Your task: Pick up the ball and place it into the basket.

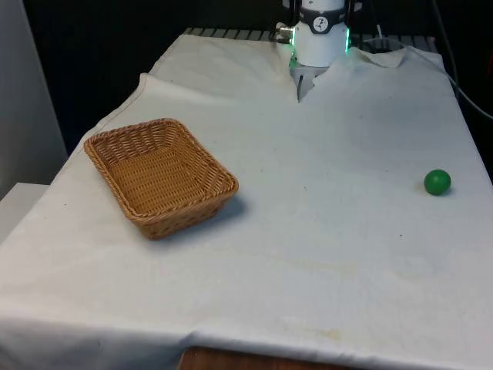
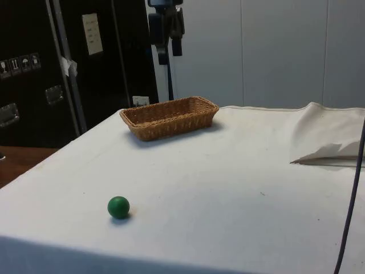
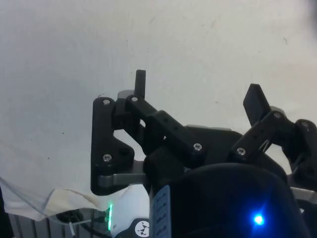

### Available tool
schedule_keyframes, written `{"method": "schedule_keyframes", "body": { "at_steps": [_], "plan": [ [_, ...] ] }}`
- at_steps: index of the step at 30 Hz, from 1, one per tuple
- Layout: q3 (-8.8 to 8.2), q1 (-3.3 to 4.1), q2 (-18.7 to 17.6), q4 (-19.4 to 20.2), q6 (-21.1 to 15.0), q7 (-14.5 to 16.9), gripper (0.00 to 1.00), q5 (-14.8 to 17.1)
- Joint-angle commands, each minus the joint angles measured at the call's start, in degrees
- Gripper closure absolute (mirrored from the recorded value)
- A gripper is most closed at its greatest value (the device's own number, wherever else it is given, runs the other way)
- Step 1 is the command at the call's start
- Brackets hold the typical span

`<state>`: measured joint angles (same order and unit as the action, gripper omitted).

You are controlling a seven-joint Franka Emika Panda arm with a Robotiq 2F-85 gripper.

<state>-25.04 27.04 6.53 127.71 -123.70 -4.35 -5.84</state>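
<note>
A small green ball (image 1: 437, 182) lies on the white cloth near the front view's right edge; in the side view the ball (image 2: 118, 206) sits close to the near table edge. An empty wicker basket (image 1: 185, 217) stands on the front view's left side, far from the ball; the basket (image 2: 171, 123) is at the far side of the table in the side view. My gripper (image 3: 198, 91) is open with nothing between its fingers and only bare cloth below. It hangs high above the table in the side view, gripper (image 2: 169, 54), well away from the ball.
The cloth is bunched into a raised fold (image 1: 308, 81) by the robot's base, also seen as a fold (image 2: 325, 151) in the side view. A dark cable (image 2: 351, 200) runs down along the side view's right edge. Open cloth lies between ball and basket.
</note>
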Motion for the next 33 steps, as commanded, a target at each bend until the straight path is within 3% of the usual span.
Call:
{"method": "schedule_keyframes", "body": {
  "at_steps": [1, 11, 33],
  "plan": [
    [0.06, 0.00, 0.0, 0.0, 0.0, 0.0, 0.00, 0.0],
    [1.15, 0.00, -0.2, -0.1, 0.0, -0.6, 0.00, 0.0],
    [7.33, 0.29, -4.4, -3.5, -0.1, -6.8, 0.00, -0.3]
  ]
}}
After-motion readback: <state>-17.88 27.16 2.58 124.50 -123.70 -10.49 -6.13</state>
